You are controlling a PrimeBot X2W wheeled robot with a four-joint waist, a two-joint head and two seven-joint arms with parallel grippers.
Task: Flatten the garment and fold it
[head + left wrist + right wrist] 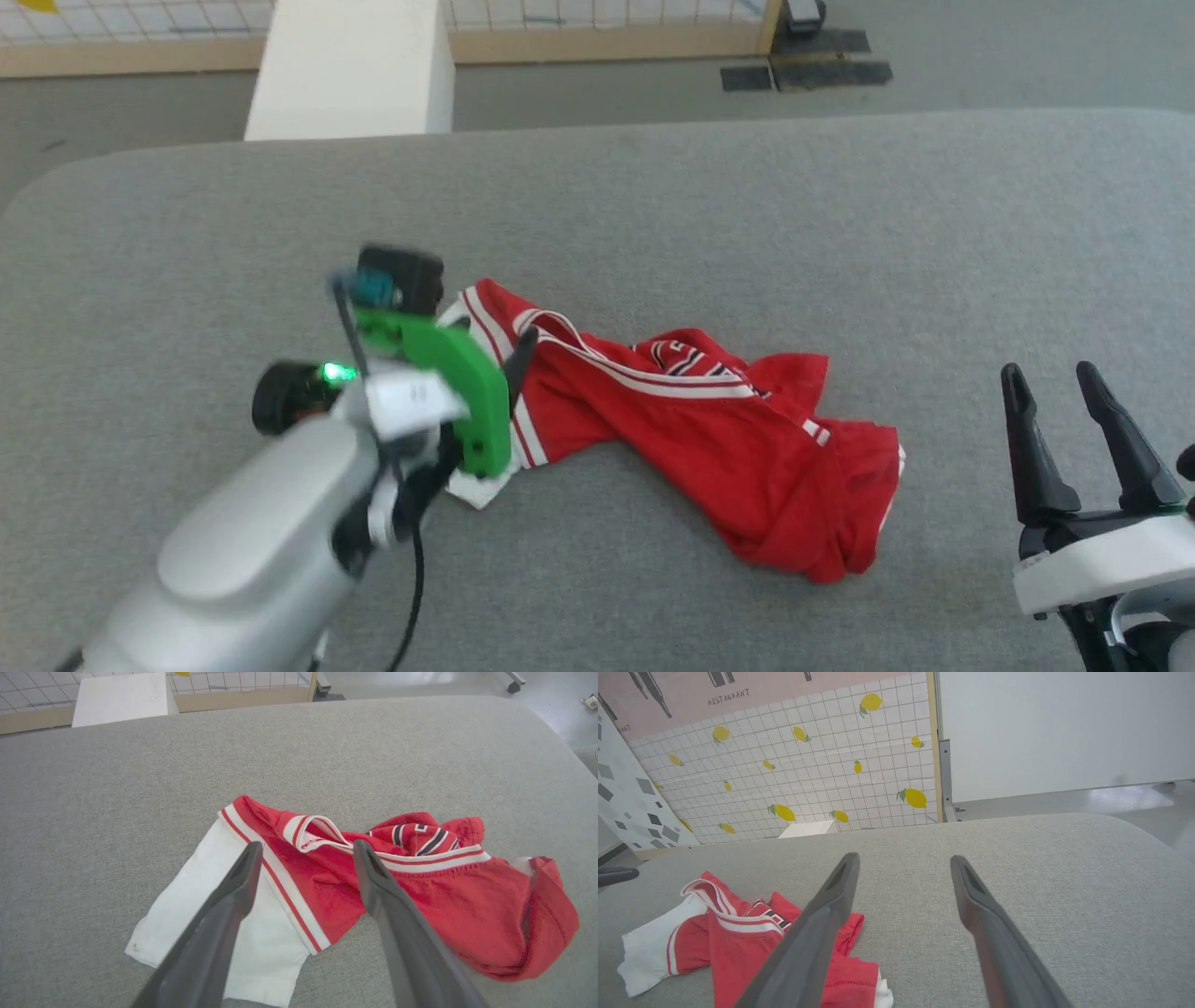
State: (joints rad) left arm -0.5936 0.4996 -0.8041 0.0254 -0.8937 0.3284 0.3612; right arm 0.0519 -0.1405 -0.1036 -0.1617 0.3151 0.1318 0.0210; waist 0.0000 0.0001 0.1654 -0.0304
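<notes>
The garment (709,439) is a red T-shirt lying crumpled in a bunched strip on the grey padded table (653,205). Its white sleeve (219,924) is spread flat at the left end, edged with red-and-white stripe trim. My left gripper (307,847) hangs open just over that left end, one finger above the sleeve seam and the other above the red shoulder, holding nothing. In the head view the left gripper (504,373) is partly hidden by its green mount. My right gripper (1048,373) stands open and empty at the lower right, apart from the shirt's right end. The garment (738,942) lies left of the right gripper (904,858).
A white block (350,70) stands beyond the table's far edge at the left. Dark floor mats (803,70) lie on the grey floor behind. A tiled wall panel with lemons (808,765) stands farther back. Bare grey table surface surrounds the shirt on all sides.
</notes>
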